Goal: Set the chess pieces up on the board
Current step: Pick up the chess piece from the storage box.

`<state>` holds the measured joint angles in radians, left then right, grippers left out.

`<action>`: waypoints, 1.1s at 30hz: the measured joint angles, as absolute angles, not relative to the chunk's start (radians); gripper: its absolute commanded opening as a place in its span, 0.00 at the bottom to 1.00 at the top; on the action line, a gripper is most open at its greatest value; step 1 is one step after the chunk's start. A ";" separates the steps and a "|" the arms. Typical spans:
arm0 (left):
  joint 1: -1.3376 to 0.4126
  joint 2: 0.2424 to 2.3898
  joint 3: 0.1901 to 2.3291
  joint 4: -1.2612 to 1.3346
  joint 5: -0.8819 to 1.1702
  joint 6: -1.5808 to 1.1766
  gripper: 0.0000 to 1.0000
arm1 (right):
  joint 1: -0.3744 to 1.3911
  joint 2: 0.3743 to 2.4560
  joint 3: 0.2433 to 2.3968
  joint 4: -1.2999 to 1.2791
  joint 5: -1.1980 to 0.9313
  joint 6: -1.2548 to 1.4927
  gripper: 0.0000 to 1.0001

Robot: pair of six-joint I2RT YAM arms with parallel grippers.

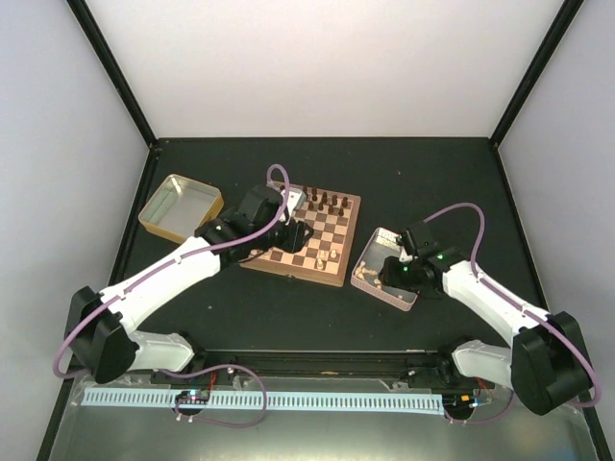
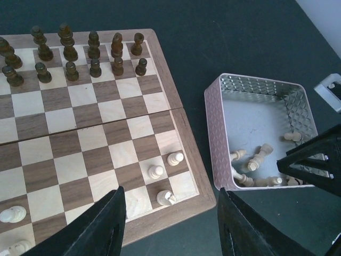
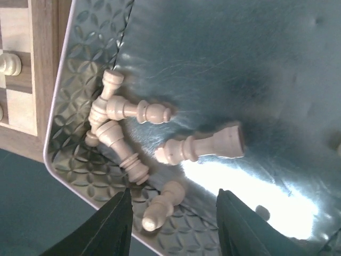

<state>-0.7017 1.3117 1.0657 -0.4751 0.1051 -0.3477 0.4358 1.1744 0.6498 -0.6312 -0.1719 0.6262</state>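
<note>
The board (image 1: 288, 261) lies mid-table, with dark chessmen (image 2: 69, 53) on its two far rows. Three light chess pieces (image 2: 156, 172) stand at its near right corner, and two others stand at the near left. My left gripper (image 2: 170, 194) hovers open over that near right corner, holding nothing. A pink-walled tin (image 2: 213, 138) right of the board holds several light pieces lying on their sides (image 3: 200, 146). My right gripper (image 3: 174, 194) is down inside the tin, open. One small lying piece (image 3: 162, 207) sits between its fingers, untouched.
An open gold tin (image 1: 180, 206) stands at the back left of the black table. The pink tin's wall (image 3: 85, 64) sits close against the board's right frame (image 3: 45, 69). The right arm's black fingers (image 2: 314, 165) fill the tin's near right side.
</note>
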 measured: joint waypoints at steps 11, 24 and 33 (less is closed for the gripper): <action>-0.702 1.231 0.995 -0.409 0.105 -0.350 0.49 | 0.512 1.237 0.677 -0.656 -0.176 0.649 0.29; -0.702 1.230 0.979 -0.409 0.101 -0.350 0.48 | 0.533 1.272 0.693 -0.673 -0.159 0.690 0.13; -0.702 1.230 0.971 -0.410 0.093 -0.351 0.48 | 0.537 1.278 0.708 -0.698 -0.109 0.688 0.01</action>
<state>-0.7017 1.2301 0.9714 -0.4095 0.0929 -0.3508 0.5373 1.2778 0.7082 -0.6983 -0.1093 0.6876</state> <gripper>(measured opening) 0.484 0.077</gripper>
